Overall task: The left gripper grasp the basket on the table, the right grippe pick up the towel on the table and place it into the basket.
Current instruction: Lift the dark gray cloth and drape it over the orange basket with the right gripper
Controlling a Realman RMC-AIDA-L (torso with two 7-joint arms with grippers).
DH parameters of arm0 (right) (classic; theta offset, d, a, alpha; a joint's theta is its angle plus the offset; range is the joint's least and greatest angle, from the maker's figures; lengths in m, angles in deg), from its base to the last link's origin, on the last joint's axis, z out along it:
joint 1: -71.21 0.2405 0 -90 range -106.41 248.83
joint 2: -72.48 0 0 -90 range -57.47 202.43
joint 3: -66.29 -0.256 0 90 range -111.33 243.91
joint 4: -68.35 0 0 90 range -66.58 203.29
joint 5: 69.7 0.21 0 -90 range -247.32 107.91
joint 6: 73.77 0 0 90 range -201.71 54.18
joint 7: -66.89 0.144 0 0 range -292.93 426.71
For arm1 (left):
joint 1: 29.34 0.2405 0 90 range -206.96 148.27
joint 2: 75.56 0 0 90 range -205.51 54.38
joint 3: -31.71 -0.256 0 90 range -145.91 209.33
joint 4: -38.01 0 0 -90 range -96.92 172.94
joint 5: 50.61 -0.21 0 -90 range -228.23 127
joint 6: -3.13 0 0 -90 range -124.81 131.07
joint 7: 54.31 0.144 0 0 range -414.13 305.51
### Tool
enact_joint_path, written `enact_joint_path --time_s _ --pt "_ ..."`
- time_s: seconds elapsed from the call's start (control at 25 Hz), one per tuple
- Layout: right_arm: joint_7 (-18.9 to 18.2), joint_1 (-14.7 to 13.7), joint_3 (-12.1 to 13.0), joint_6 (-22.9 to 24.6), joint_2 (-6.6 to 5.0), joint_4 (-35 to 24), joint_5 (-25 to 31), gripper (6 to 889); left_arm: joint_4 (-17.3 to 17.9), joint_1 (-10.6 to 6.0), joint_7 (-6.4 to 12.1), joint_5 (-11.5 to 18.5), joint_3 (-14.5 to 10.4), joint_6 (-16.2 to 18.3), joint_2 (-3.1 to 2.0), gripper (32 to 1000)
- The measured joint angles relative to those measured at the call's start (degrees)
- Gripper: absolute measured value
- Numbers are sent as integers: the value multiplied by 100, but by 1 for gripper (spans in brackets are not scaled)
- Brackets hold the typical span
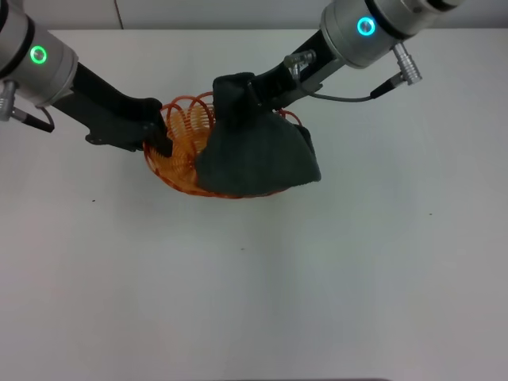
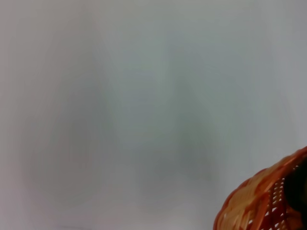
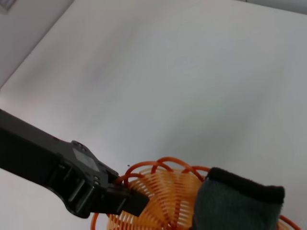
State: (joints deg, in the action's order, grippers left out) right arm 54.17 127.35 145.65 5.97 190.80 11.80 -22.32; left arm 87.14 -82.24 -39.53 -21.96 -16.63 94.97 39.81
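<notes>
The orange wire basket (image 1: 181, 147) is held up above the white table (image 1: 317, 278). My left gripper (image 1: 163, 141), on the arm with the green ring, is shut on the basket's left rim. The right wrist view shows that same left gripper (image 3: 130, 199) clamped on the looped rim of the basket (image 3: 160, 201). The dark grey-green towel (image 1: 258, 155) hangs as a cone over the basket's right half, its lower edge spilling past the rim. My right gripper (image 1: 250, 89), on the arm with the cyan ring, is opening at the towel's peak. The towel (image 3: 240, 206) fills a corner of the right wrist view. The left wrist view shows only a bit of basket (image 2: 261, 201).
Bare white table surrounds the basket on all sides, with wide free room toward the front. A pale wall runs along the table's far edge (image 1: 159, 28). The right arm's thin cable (image 1: 349, 98) hangs beside the towel.
</notes>
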Motion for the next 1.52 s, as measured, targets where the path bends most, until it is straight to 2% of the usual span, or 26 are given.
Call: enact_joint_path --time_s 0.04,0.24,0.48,0.68,0.96,1.24,1.52 --pt "38 0 1 18 0 0 -9 253 0 7 1 0 0 1 -1 86" --pt "148 1 8 41 -2 0 -40 509 0 12 -1 0 0 8 -12 86" --pt "201 3 3 105 -2 -11 -43 746 0 19 -1 0 0 9 -21 86" --pt "228 -4 0 139 -2 -69 -47 861 -11 24 1 0 0 6 -24 86" --pt "398 -86 5 360 -2 -621 -91 856 -16 75 17 -1 0 -6 -24 86" --pt "731 -423 7 800 -2 -1670 -434 857 -17 111 31 0 97 -11 -35 86" --pt "758 -483 -41 924 -1 -1977 -429 856 -18 165 33 -1 113 -7 -41 86"
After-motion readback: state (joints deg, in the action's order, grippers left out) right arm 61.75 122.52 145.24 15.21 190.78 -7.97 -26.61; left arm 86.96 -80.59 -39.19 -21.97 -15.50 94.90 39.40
